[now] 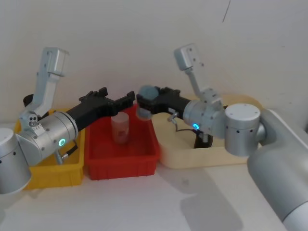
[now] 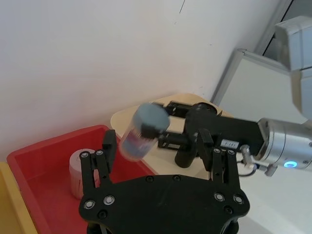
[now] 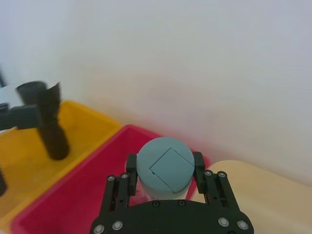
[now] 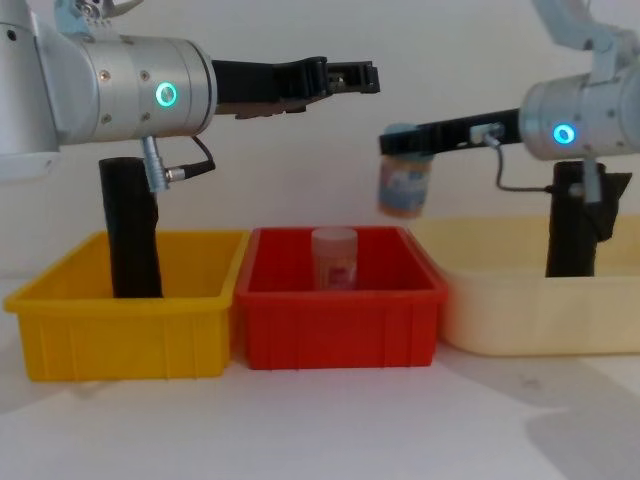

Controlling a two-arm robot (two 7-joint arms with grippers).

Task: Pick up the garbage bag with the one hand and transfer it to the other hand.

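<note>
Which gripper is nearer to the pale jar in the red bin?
Left. The left gripper hovers open above the pale jar; the right gripper, holding the blue-lidded jar, is beside it.

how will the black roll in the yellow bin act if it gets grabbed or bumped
The black roll stands upright, narrow and much taller than the yellow bin's walls, so a sideways bump would probably tip it, and once down it might roll. It looks like tightly rolled plastic, so it is likely light and gives a little under a squeeze. Its matte surface should offer fair grip.
</note>
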